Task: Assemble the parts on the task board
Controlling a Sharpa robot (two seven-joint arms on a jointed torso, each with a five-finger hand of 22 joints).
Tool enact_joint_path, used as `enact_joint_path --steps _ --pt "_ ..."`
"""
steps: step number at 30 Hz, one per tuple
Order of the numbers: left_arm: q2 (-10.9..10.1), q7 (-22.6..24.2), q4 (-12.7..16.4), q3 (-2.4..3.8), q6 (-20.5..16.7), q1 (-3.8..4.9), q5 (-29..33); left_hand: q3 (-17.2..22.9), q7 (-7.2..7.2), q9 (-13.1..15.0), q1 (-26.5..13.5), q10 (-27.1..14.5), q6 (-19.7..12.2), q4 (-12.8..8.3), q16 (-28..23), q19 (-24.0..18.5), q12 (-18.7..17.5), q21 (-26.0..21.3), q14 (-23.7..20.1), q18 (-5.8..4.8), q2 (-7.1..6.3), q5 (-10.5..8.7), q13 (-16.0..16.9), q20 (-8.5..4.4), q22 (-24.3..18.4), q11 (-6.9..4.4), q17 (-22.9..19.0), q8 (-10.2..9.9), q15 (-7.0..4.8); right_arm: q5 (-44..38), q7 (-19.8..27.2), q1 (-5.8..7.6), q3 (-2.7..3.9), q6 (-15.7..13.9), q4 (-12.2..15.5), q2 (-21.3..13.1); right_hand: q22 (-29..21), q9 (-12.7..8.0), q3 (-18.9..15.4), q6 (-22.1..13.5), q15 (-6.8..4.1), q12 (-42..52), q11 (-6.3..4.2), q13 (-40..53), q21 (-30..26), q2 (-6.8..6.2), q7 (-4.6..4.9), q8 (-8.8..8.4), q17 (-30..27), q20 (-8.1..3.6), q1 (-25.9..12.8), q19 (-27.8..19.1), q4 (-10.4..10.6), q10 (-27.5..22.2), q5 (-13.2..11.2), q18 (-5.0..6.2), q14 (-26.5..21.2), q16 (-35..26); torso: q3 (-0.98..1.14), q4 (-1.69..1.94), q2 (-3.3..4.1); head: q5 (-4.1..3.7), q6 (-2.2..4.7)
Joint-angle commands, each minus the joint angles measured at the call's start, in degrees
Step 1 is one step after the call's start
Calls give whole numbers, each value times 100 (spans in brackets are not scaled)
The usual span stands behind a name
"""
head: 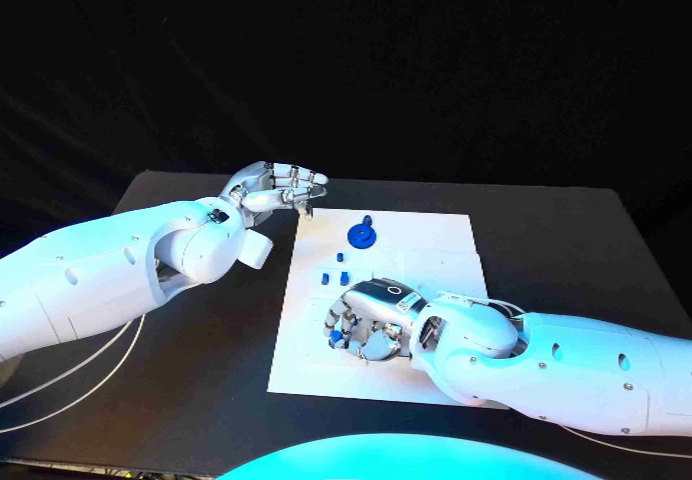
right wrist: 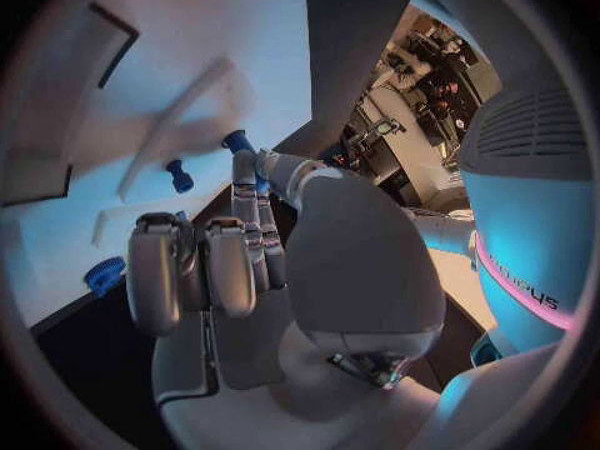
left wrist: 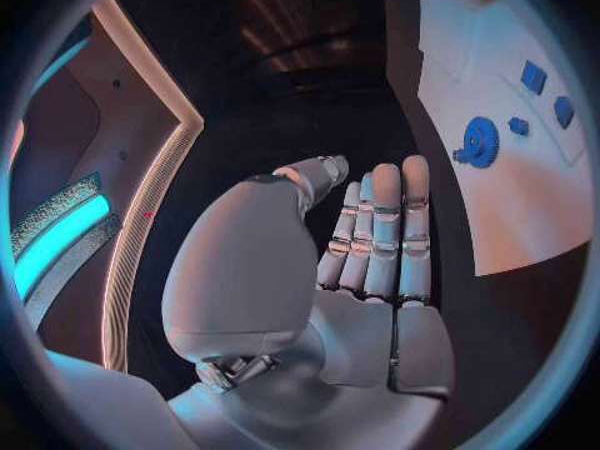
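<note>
Parts still lie loose on the board (head: pixel 433 235), so I judge the assembly barely begun, with most of it left to do. My right hand (head: pixel 368 322) is held above the near half of the board, its fingers (right wrist: pixel 245 185) curled; whether the peg (right wrist: pixel 234 142) at their tips is pinched or only touched I cannot tell. My left hand (head: pixel 274 187) hangs just off the board's far left corner, fingers (left wrist: pixel 381 235) straight, side by side and holding nothing. Counting what shows: one board, one gear (head: pixel 362 236) well beyond my right hand, three small blocks (head: pixel 342 258) between the gear and that hand, and a few more blue pieces half hidden under it, too covered to count. Nothing looks seated yet, though the tabletop (head: pixel 188 330) beside me carries no stray parts
</note>
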Motion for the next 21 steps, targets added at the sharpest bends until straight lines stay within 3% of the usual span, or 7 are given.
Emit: enact_joint_path --steps 1,11,21 --pt "4 15 11 4 92 5 -5 -13 54 -7 6 -43 -37 -20 -23 18 28 -21 -5 87 43 2 -5 28 -9 -11 -5 15 10 -98 -33 -27 -8 -105 22 -24 1194 441 2 33 -39 -23 -16 -1 -31 34 5 9 6 -43 -8 383 -36 -12 5 -78 225 -8 1 -1 -2 2 7" --pt "0 3 9 3 104 4 -5 -13 54 -7 6 -43 -37 -20 -23 18 28 -21 -5 87 43 2 -5 28 -9 -11 -5 15 10 -109 -33 -42 -8 -190 42 -40 1197 447 12 33 -39 -29 -18 3 -25 32 2 13 7 -42 -11 385 -59 -9 13 -80 226 -7 0 1 -1 9 6" --pt "5 -2 6 2 110 4 -5 -13 54 -7 6 -43 -37 -20 -23 18 28 -21 -5 87 43 2 -5 28 -9 -11 -5 15 10 -219 -258 -44 -8 208 -10 3 1190 454 19 3 -31 -60 -6 15 -52 10 15 4 -30 -36 -99 377 -81 -20 -21 -75 217 -25 -5 0 0 8 0"
